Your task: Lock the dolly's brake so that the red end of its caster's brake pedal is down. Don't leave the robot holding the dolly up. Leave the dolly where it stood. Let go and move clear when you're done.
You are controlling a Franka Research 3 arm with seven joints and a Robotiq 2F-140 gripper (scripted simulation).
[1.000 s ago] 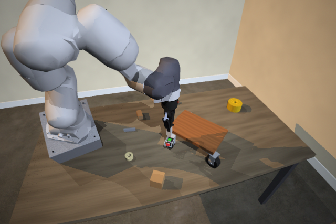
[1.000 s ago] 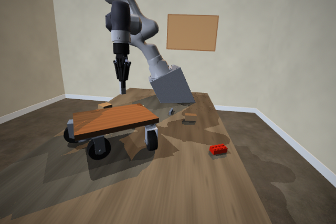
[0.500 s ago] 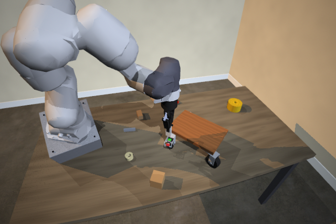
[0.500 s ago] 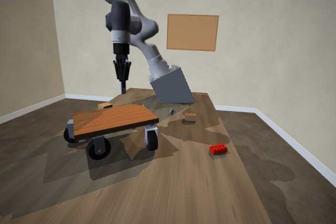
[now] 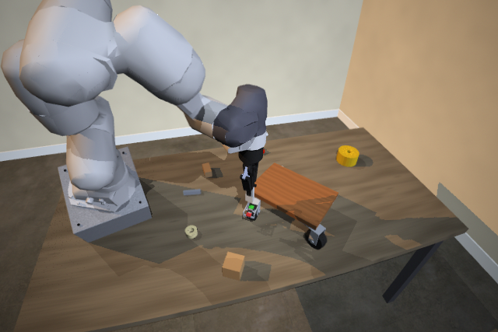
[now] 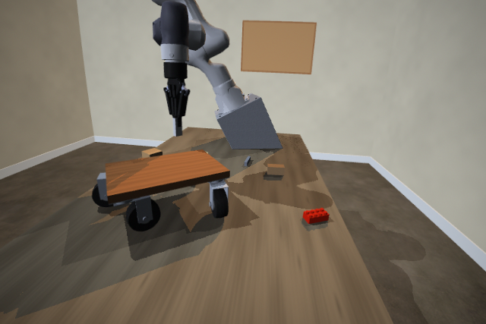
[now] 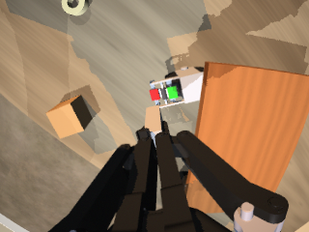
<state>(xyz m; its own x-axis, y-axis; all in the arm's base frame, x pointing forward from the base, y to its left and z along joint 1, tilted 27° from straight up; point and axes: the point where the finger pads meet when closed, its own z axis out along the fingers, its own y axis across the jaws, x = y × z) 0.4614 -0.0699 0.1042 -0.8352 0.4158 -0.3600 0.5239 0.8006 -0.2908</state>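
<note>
Exterior view: a red brick (image 6: 315, 215) lies nearest on the surface (image 6: 274, 265); behind it the dolly (image 6: 166, 173) stands on its wheels. Above its far corner the gripper (image 6: 178, 130) hangs, fingers closed on a slim bar, over the brake pedal (image 7: 165, 95).

Beyond the closed tool (image 7: 153, 130) and the slim bar it holds, a brake pedal (image 7: 165, 95) with red and green ends is seen at the dolly (image 7: 251, 123) corner, with a cube (image 7: 66, 116) lying leftward on the bench (image 7: 129, 33).
</note>
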